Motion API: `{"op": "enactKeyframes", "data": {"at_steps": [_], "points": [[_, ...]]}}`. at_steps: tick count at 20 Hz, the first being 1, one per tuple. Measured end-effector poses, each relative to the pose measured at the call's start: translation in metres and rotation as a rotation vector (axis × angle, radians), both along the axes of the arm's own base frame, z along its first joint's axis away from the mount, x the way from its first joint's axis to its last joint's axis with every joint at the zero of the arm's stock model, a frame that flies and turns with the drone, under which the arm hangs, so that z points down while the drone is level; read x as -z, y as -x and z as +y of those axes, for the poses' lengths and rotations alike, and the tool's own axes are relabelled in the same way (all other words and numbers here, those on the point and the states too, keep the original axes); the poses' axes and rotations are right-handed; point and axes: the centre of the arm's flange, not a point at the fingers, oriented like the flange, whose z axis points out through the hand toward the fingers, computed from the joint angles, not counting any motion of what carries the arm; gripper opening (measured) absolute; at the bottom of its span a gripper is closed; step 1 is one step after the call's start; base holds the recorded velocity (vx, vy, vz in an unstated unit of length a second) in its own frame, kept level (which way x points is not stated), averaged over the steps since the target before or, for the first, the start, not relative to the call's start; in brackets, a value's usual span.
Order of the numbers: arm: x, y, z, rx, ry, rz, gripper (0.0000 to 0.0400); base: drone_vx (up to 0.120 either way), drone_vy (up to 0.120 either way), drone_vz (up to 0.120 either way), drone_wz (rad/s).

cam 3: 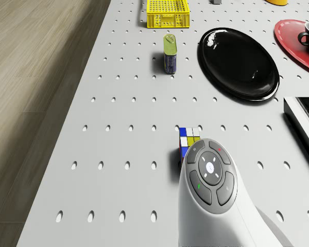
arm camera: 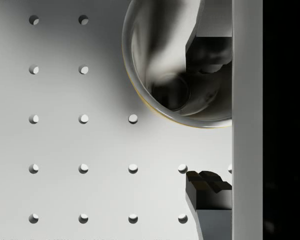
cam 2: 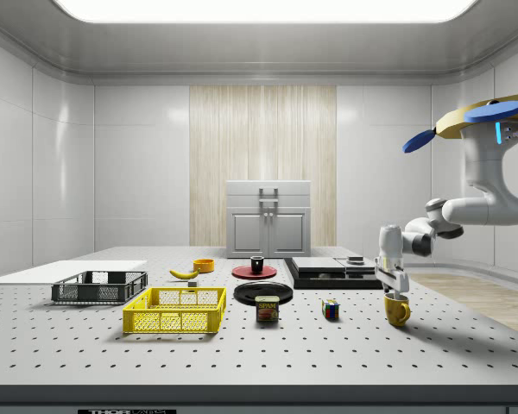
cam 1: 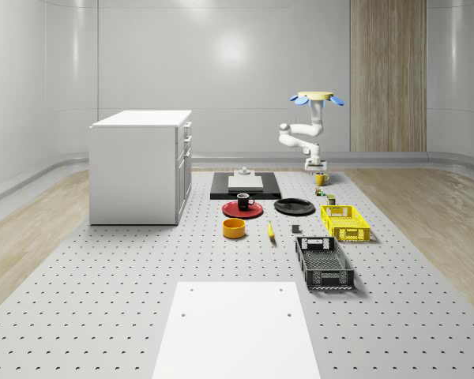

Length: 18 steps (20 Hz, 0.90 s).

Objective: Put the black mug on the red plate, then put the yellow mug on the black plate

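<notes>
Two mugs tell the story. The black mug (cam 1: 244,201) already stands on the red plate (cam 1: 230,210), while the yellow mug (cam 2: 397,310) sits upright on the tabletop (cam 2: 268,349), well apart from the black plate (cam 2: 263,292) and beyond the colour cube (cam 2: 330,309) and the tin (cam 2: 268,309) on the side view's right. The drone (cam 2: 481,118) hovers high above that end of the tabletop, its arm folded down so the claw (cam 2: 395,287) points straight down at the yellow mug's rim. In the wrist view the claw stands spread apart and grips nothing: one finger (arm camera: 206,50) reaches inside the mug's mouth, the other finger (arm camera: 208,190) hangs outside, over bare tabletop.
</notes>
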Motion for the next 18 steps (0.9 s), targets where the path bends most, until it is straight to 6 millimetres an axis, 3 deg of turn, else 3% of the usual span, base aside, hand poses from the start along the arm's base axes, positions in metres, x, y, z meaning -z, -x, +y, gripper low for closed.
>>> {"op": "enactKeyframes", "data": {"at_steps": [3,6,13,18], "points": [[0.001,0.000,0.000,0.000,0.000,0.000,0.0170,0.000,0.000,0.000,0.000],[0.001,0.000,0.000,0.000,0.000,0.000,0.0138,0.000,0.000,0.000,0.000],[0.006,0.000,0.000,0.000,0.000,0.000,0.0115,0.000,0.000,0.000,0.000],[0.022,0.000,0.000,0.000,0.000,0.000,0.0111,0.024,-0.024,0.120,0.000]]}}
